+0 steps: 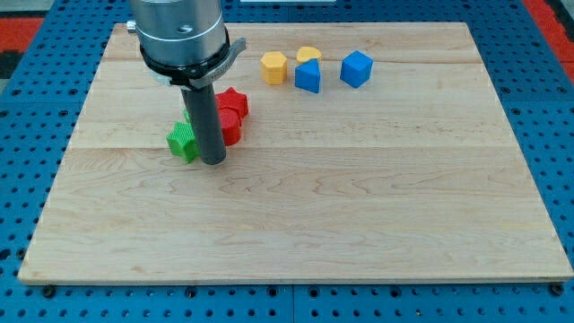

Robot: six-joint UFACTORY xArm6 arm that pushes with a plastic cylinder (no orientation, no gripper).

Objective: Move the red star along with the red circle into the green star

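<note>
My tip rests on the board just right of the green star, touching or nearly touching it. The rod hides part of the blocks behind it. The red circle sits right behind the rod, close to the green star's right side. The red star lies just above the red circle, touching it. These three blocks and a second green one cluster in the board's upper left part.
A yellow hexagon, a yellow heart, a blue block and a blue cube sit near the view's top centre. The wooden board lies on a blue pegboard.
</note>
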